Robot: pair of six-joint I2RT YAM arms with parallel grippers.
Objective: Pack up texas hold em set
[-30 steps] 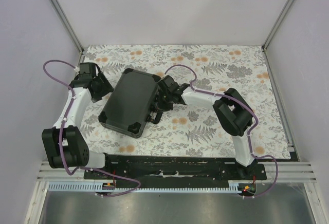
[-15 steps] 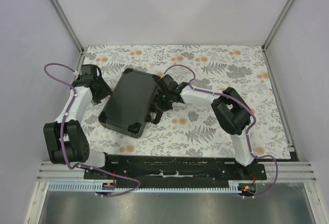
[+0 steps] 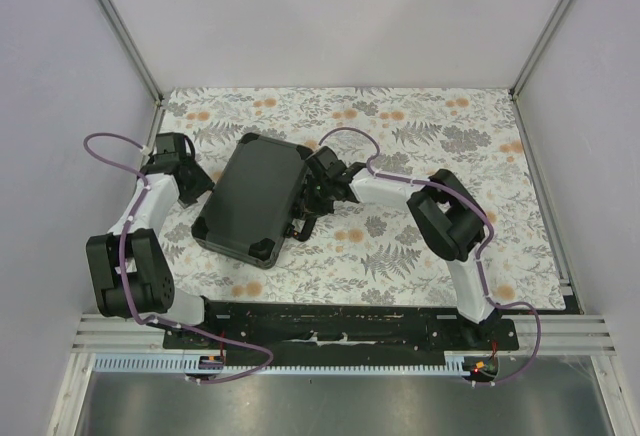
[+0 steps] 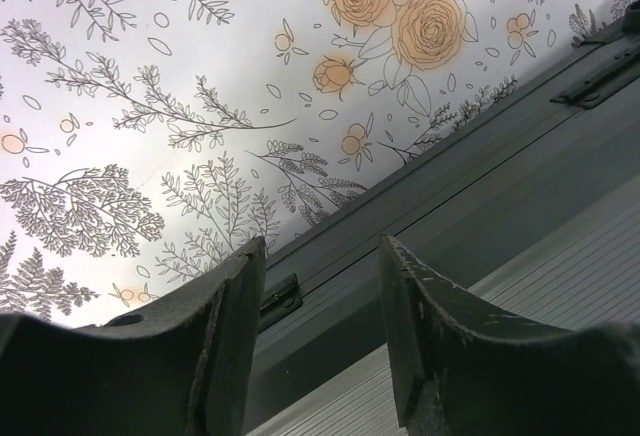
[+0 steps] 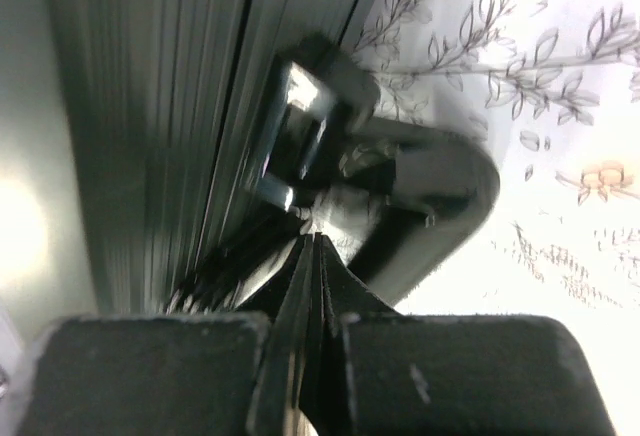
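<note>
The texas hold em set's black briefcase lies shut and skewed on the floral cloth. Its chips, cards and triangle are hidden. My left gripper sits just off the case's left side. In the left wrist view the gripper is open with nothing between its fingers, facing the hinged edge and a small hinge. My right gripper is at the case's right side. It is shut, tips pressed together against the base of the black handle beside a metal latch.
The floral tablecloth covers the table. White walls and metal frame posts close it in at the back and sides. The black base rail runs along the near edge.
My left gripper has come down a little beside the case, and its jaws have narrowed. The right gripper has closed fully and stayed at the handle side.
</note>
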